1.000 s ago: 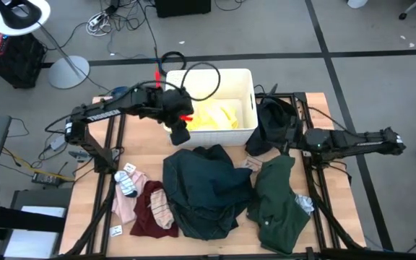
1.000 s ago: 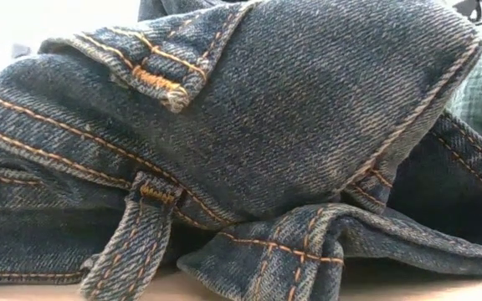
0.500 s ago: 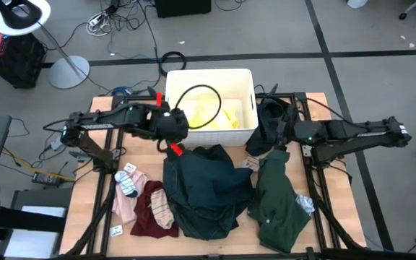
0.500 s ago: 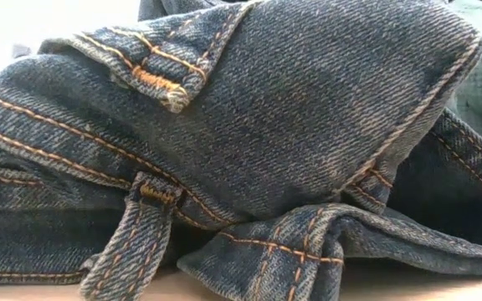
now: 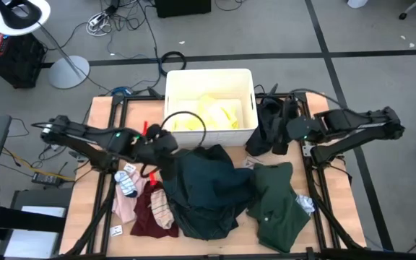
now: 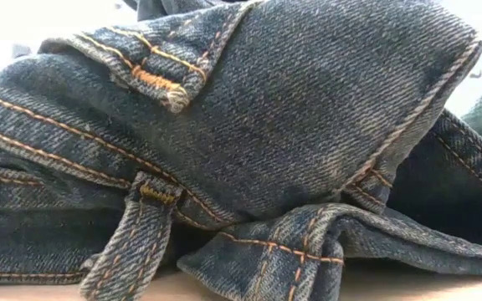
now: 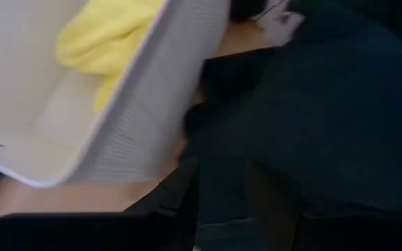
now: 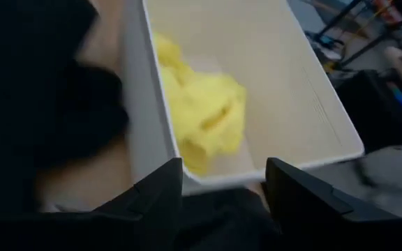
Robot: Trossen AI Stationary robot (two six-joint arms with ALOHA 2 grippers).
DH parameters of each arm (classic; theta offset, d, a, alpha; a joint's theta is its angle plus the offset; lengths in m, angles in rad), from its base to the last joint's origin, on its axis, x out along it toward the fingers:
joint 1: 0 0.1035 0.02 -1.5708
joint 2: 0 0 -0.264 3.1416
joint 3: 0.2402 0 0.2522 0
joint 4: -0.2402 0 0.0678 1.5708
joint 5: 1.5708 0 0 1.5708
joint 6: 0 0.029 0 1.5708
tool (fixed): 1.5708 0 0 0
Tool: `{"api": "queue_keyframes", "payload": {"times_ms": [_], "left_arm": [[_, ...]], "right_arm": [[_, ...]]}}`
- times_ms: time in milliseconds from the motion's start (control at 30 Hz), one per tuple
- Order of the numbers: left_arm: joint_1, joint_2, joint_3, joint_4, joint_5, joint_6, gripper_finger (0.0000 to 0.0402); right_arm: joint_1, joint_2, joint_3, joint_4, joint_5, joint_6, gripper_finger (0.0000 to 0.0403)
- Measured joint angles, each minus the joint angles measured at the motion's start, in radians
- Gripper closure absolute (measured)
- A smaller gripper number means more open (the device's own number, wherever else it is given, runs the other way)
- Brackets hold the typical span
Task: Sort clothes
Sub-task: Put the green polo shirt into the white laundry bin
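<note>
A yellow garment [image 5: 209, 114] lies in the white bin [image 5: 245, 81] at the table's far middle. The large dark teal denim garment [image 5: 204, 189] lies heaped at the middle and fills the low view [image 6: 266, 125]. A forest green garment [image 5: 276, 204] lies to its right, and a black one [image 5: 268, 119] lies beside the bin's right wall. Maroon [image 5: 150, 211] and pink [image 5: 125, 204] garments and a striped sock [image 5: 127, 180] lie at the near left. My left gripper [image 5: 163, 148] is open at the teal garment's far left edge. My right gripper [image 5: 284, 131] is open over the black garment.
Both arms' metal frames run along the table's left and right sides. The bin's near wall [image 7: 152, 125] stands close to my left gripper. A small white tag [image 5: 115, 230] lies at the near left corner. Bare wood [image 5: 100, 119] shows at the far left.
My left gripper has gone from over the bin's near left corner toward the table's near edge and down, to the teal garment's far left edge. My right arm has bent and drawn its gripper slightly toward the far edge. The green garment's far part has sunk flatter.
</note>
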Motion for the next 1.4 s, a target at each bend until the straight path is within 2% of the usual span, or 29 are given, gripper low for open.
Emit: {"api": "queue_keyframes", "payload": {"times_ms": [200, 400, 533, 667, 867, 1033, 1233, 1400], "left_arm": [[-0.07, -0.121, -0.106, 0.052, 0.006, -0.056, 0.0282], [-0.145, -0.257, -0.166, 0.043, -0.028, -0.055, 0.0282], [-0.172, -0.344, -0.202, 0.042, -0.034, -0.052, 0.0282], [-0.191, -0.397, -0.21, 0.043, -0.026, -0.047, 0.0282], [-0.22, -0.42, -0.211, 0.033, -0.005, -0.005, 0.0282], [-0.233, -0.418, -0.212, 0.03, 0.042, 0.025, 0.0282], [-0.248, -0.419, -0.212, 0.013, 0.079, 0.046, 0.0282], [-0.274, -0.419, -0.212, -0.011, 0.08, 0.046, 0.0282]], "right_arm": [[0.032, 0.105, 0.267, -0.119, -0.154, 0.179, 0.0196], [0.053, 0.283, 0.522, -0.398, -0.319, 0.456, 0.0225], [0.07, 0.396, 0.612, -0.596, -0.436, 0.64, 0.0251], [0.093, 0.46, 0.603, -0.598, -0.535, 0.773, 0.0264], [0.125, 0.549, 0.602, -0.607, -0.536, 0.991, 0.0266], [0.141, 0.602, 0.601, -0.61, -0.528, 1.233, 0.0262], [0.187, 0.645, 0.598, -0.608, -0.524, 1.415, 0.0233], [0.248, 0.643, 0.502, -0.609, -0.537, 1.603, 0.0191]]}}
